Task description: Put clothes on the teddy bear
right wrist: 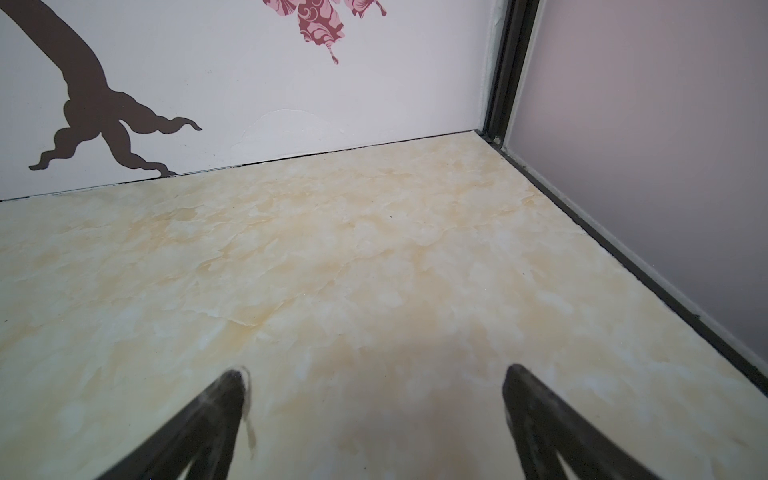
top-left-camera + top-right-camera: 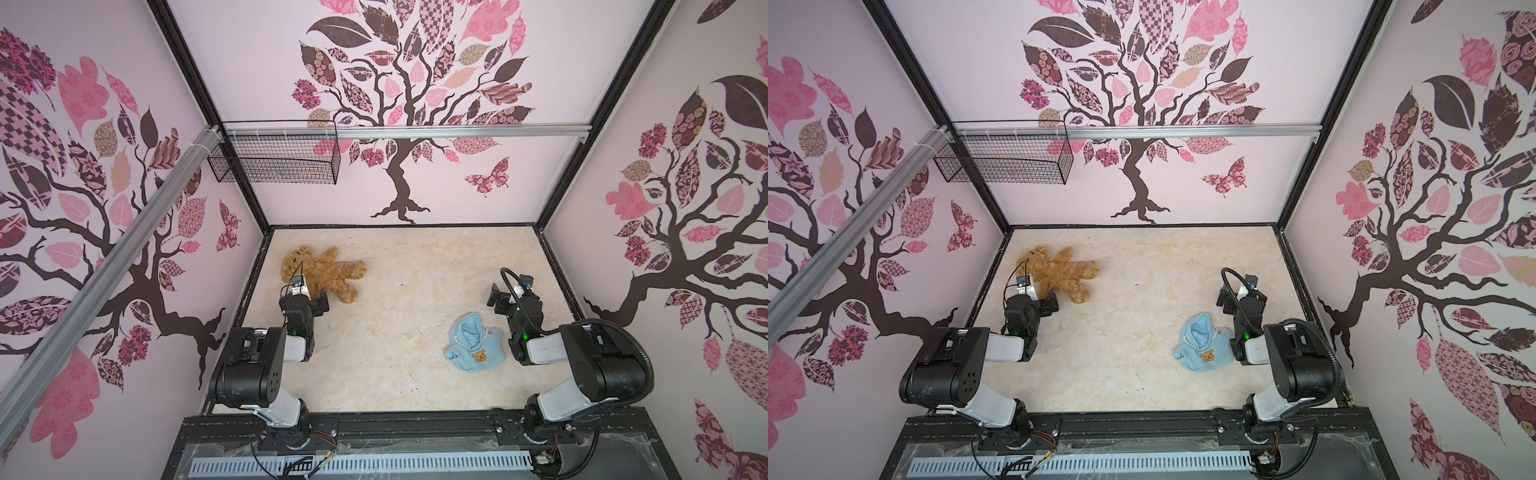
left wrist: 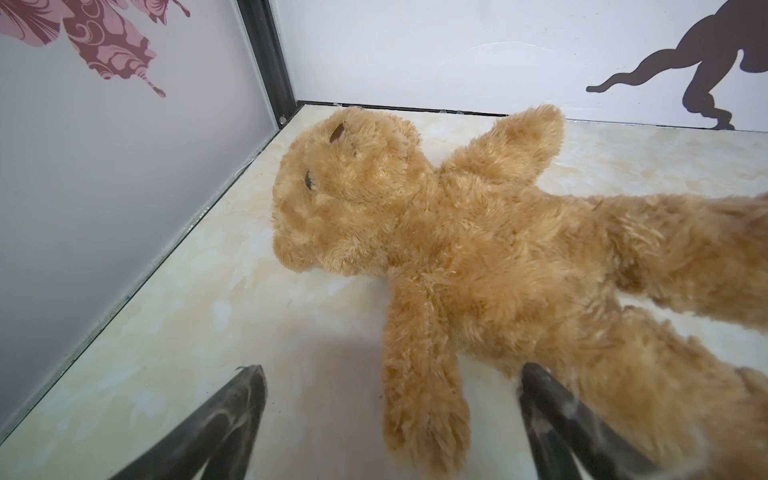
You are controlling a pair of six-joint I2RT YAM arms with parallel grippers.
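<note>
Fur fills much of the middle and right of the left wrist view: the teddy bear (image 3: 478,249) lies flat on its back, golden-brown and bare of any clothing, with one dark eye and the nose showing on its head. In both top views the teddy bear (image 2: 328,272) (image 2: 1065,272) sits in the far left part of the table (image 2: 395,257). Its head is toward the left wall and its legs point to the middle of the table.

The left gripper (image 3: 392,372) hangs low at the near side of the bear with its jaws wide apart. In the wrist view the bear's near arm lies between the two dark fingers (image 3: 245,399), and the other finger stands in front of the bear's flank and leg. Whether any finger touches the fur cannot be told.

The right gripper (image 1: 376,372) is on the right side of the table, its jaws also wide apart. Only bare cream marbled surface lies between and beyond them, up to the far right corner.

A small light blue hoodie (image 2: 473,343) (image 2: 1204,343) lies crumpled on the near right part of the table, just beside the right arm and nearer the robot than that gripper. Its hood gapes open and an orange bear-face patch (image 2: 479,356) faces up. It is well apart from the bear — nothing lies on the surface between them.

A black wire basket (image 2: 276,160) hangs from the rail on the back wall, above the far left corner.
</note>
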